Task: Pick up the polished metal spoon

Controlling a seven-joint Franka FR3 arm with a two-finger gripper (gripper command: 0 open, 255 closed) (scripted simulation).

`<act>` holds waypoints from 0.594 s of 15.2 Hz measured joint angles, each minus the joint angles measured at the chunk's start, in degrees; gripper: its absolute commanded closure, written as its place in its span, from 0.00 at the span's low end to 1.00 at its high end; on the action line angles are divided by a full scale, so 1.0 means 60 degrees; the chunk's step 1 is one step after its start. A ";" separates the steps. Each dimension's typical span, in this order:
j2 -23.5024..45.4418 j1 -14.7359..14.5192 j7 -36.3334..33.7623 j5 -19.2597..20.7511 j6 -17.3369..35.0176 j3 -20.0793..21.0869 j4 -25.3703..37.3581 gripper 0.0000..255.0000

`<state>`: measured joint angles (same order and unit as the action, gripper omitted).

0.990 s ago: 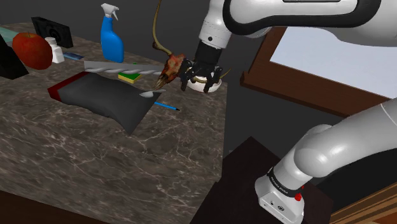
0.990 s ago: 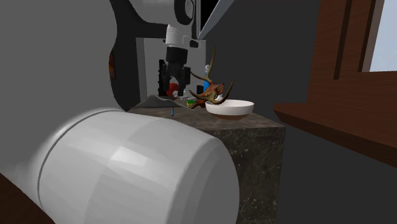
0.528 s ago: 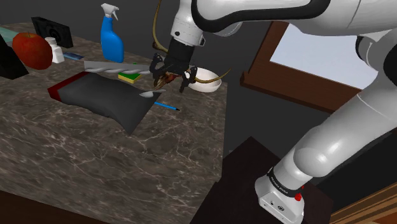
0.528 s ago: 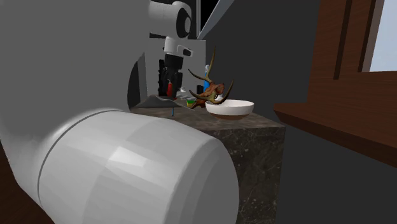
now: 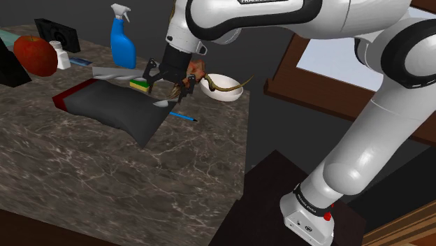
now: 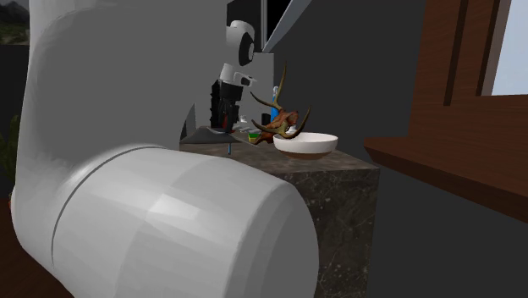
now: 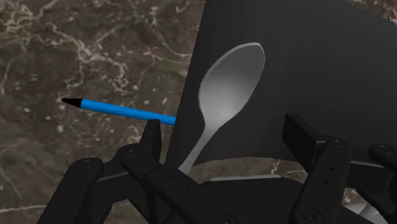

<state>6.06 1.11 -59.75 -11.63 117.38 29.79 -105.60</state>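
Note:
A grey metal spoon (image 7: 230, 81) lies on the corner of a dark flat pad (image 7: 305, 70), its bowl pointing away from the hand and its handle running back between the fingers. In the shoulder view the spoon (image 5: 166, 103) rests at the pad's (image 5: 115, 112) right corner. My black gripper (image 5: 166, 89) hangs just above it, open. In the wrist view the gripper (image 7: 226, 137) straddles the handle, which passes close to one finger without being clasped. The second exterior view shows the gripper (image 6: 222, 114) low over the table's far part.
A blue pen (image 5: 183, 116) lies beside the pad. An antler piece (image 5: 194, 70) and a white bowl (image 5: 222, 87) sit close behind the hand. A sponge (image 5: 142, 85), blue spray bottle (image 5: 122, 42) and red apple (image 5: 35, 54) stand further back. The marble table's edge (image 5: 244, 150) is near.
The gripper has swung from in front of the white bowl toward the shoulder view's left, past the antler piece, and now sits lower above the spoon. It has stayed open.

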 measured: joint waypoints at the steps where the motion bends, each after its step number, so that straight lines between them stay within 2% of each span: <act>1: 0.0024 -0.0014 -0.0008 0.0000 0.0128 0.0008 -0.0103 0.00; 5: 0.0221 -0.0053 0.0005 0.0065 0.0558 0.0013 -0.0355 0.00; 6: 0.0238 -0.0051 0.0018 0.0067 0.0604 0.0010 -0.0386 1.00; 9: 0.0248 -0.0044 0.0038 0.0067 0.0644 0.0003 -0.0418 1.00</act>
<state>7.55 0.85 -59.53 -11.23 121.24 29.81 -108.11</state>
